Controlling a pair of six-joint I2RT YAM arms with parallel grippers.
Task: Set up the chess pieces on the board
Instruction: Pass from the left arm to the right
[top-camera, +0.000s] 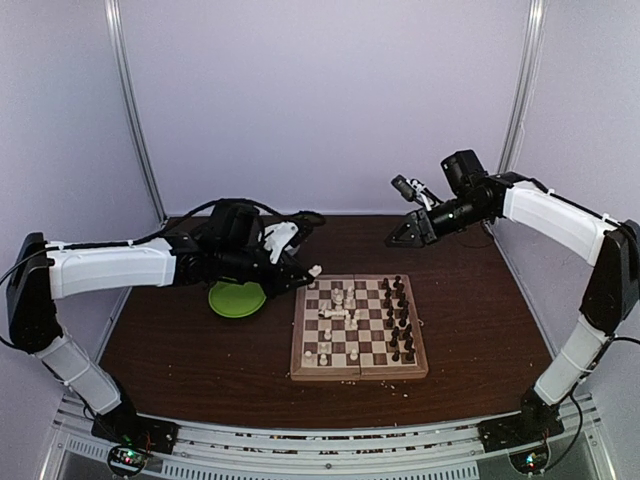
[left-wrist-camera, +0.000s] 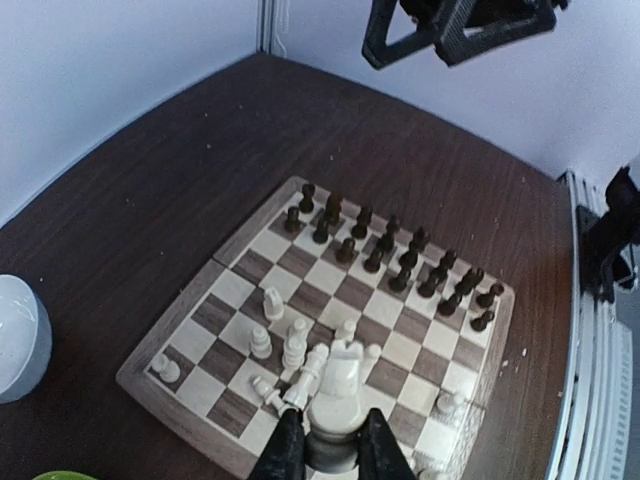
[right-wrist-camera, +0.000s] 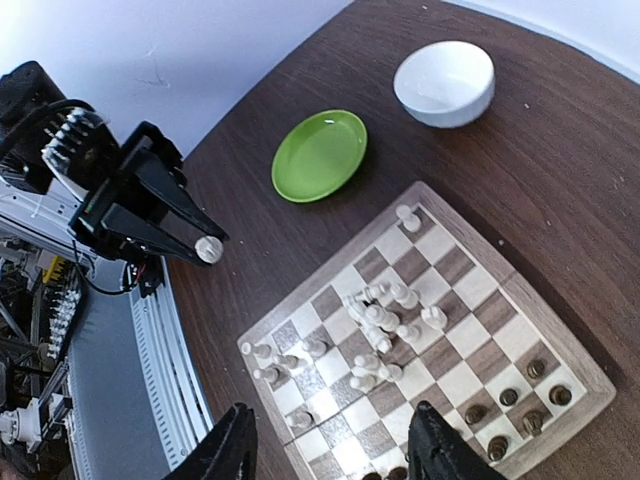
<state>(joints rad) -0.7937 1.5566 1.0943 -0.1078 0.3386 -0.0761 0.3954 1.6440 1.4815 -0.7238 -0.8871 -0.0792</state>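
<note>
Left claw grasping a white piece above the board: pass it to the right claw. Right claw released, aloft.

Soft, fairly bright light falls from above the board, so the dark pieces on it throw only short, faint shadows and the walls behind it wash out to pale lilac. Left of the board the plate shows a pale sheen on its rim and the bowl is almost blown out. Both wrist views bend at their edges, and the white piece over the board's near edge is blurred.
</note>
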